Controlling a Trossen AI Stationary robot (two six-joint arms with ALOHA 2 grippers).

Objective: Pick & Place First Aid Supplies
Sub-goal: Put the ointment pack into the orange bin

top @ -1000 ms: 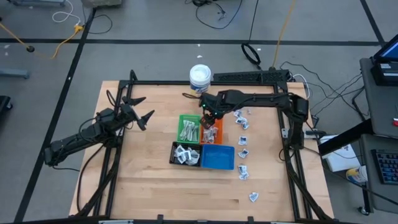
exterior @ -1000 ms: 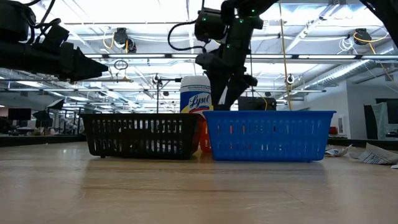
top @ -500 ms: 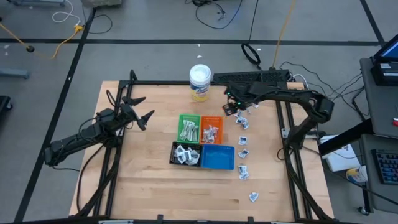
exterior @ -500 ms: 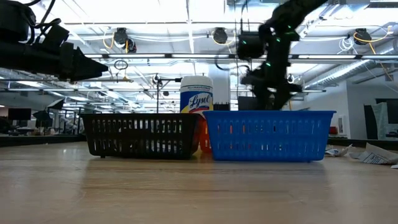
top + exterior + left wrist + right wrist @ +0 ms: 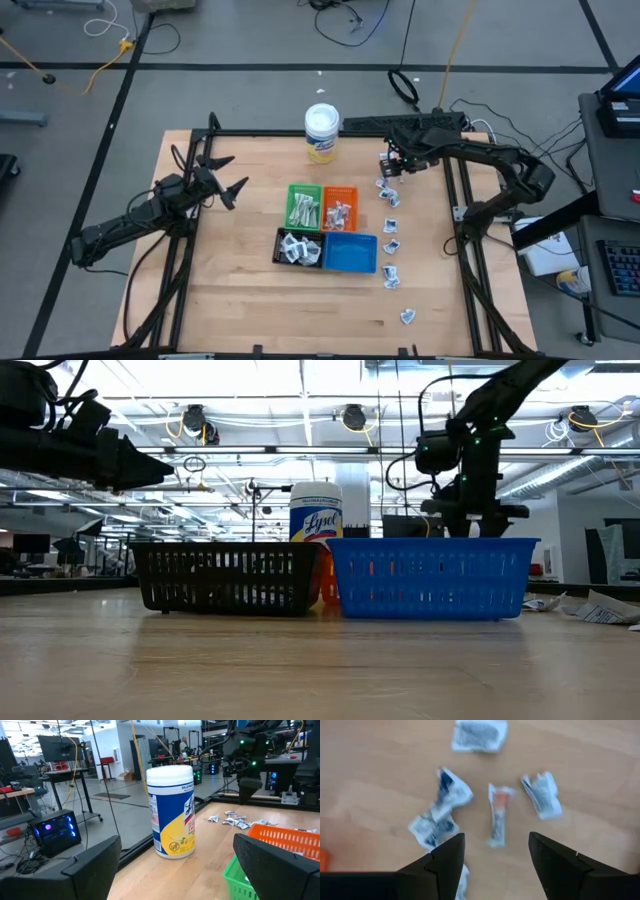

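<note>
COUNTER [image 5: 240, 290]: wood, four trays mid-surface | LEFT GRIPPER [image 5: 228, 176]: spread, empty, parked well left | RIGHT GRIPPER [image 5: 495, 862]: spread, empty, above loose packets [image 5: 440, 815] near far right edge | RISK: crowded packets, possible double pick or nudge | VIEWS: only right wrist separates slim strip [image 5: 498, 815] from neighbours; high view alone gives tray layout

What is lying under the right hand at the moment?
Bare wood with loose packets: a slim strip sits between the open right hand's fingers, crumpled ones on either side, another beyond. Anything beneath the fingers themselves is covered.
</note>
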